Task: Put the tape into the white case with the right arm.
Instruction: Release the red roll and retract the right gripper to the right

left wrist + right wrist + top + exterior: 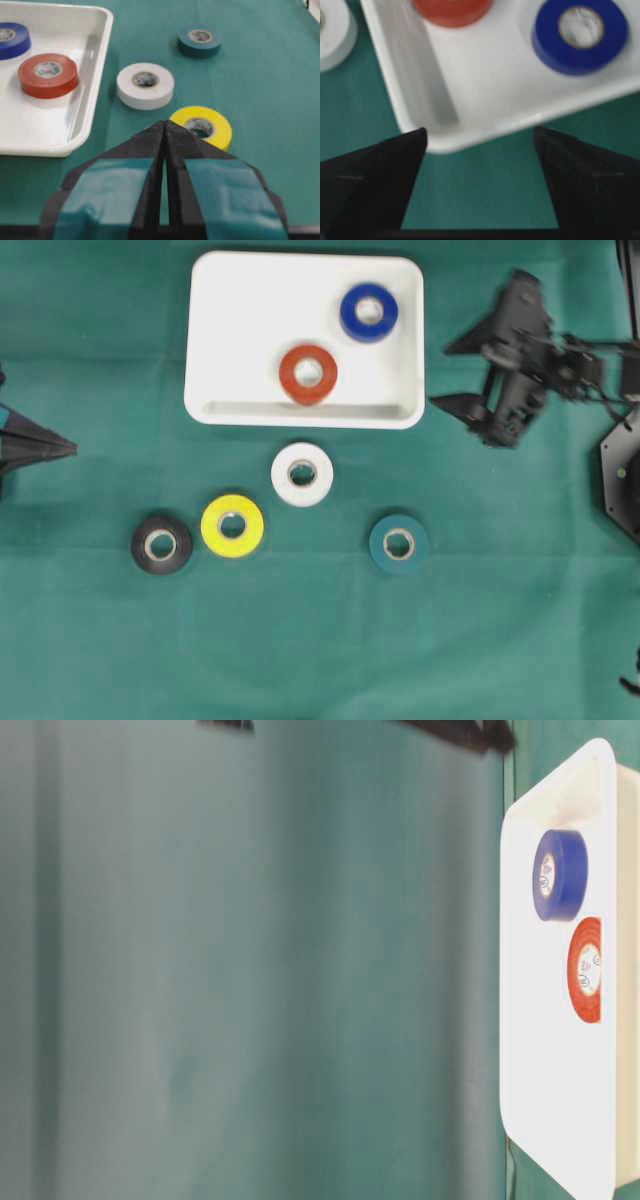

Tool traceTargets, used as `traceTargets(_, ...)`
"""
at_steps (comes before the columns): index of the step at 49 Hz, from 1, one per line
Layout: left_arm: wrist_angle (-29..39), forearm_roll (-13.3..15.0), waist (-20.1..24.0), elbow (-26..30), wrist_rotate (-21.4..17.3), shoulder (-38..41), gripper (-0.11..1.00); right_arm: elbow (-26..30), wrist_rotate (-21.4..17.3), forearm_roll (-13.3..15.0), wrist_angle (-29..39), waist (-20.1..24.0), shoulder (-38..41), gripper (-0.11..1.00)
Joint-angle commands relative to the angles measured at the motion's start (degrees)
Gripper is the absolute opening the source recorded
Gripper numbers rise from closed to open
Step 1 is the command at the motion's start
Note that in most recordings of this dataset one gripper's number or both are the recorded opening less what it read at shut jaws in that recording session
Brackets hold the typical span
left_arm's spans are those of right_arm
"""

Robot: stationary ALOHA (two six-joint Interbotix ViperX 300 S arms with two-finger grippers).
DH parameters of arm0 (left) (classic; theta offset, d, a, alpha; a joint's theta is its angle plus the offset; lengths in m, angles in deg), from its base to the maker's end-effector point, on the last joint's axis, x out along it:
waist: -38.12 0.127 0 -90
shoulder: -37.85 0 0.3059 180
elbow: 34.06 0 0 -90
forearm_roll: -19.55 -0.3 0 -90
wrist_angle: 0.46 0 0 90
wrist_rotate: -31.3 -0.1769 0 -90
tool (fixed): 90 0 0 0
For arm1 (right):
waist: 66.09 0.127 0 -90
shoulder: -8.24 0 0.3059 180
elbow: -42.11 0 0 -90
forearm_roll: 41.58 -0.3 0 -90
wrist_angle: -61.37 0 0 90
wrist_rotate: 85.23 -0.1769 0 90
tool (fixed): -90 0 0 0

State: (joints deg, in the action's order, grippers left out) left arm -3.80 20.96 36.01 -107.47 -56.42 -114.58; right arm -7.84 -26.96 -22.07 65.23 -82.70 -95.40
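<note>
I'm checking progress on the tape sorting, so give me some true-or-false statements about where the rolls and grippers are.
1. The blue roll and red roll lie inside the white case. True.
2. The yellow roll is in the case. False: it lies on the green cloth.
3. The right gripper holds a roll. False: its jaws are open and empty.
4. The left gripper is shut. True.
5. Four rolls lie outside the case. True.

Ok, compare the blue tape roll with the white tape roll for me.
The blue tape roll lies inside the white case, near its right end; the white tape roll lies on the green cloth just outside the case's long rim. In colour, one is deep blue, the other white like the case. Both lie flat, hole up, look about equal in size, and neither is held.
</note>
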Motion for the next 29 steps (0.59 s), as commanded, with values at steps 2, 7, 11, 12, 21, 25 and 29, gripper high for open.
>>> traceTargets(2,-0.26,0.09,0.44,0.79,0.0,0.44,0.0,-3.69,0.0,0.09,-2.55,-0.35,-5.54,0.52)
traceTargets(7,-0.26,0.09,0.79,0.79,-0.09,0.44,0.0,-7.12,-0.09,0.0,-4.22,-0.7,-10.63,0.52)
traceTargets(11,-0.26,0.09,1.14,0.79,-0.09,0.44,0.0,-8.79,-0.09,0.09,-4.57,-0.79,-13.36,0.52)
traceTargets(12,-0.26,0.09,1.23,0.7,-0.09,0.44,0.0,-9.14,-0.09,0.09,-4.48,-0.79,-13.89,0.52)
traceTargets(21,-0.26,0.09,1.49,0.7,-0.09,0.44,0.0,-11.43,-0.18,0.09,-4.83,-0.7,-16.26,0.52)
traceTargets(25,-0.26,0.09,1.49,0.7,0.0,0.44,0.0,-12.3,-0.18,0.09,-5.19,0.26,-16.88,0.52)
traceTargets(29,-0.26,0.09,1.49,0.7,0.0,0.44,0.0,-13.18,-0.09,0.0,-5.8,1.67,-17.67,0.52)
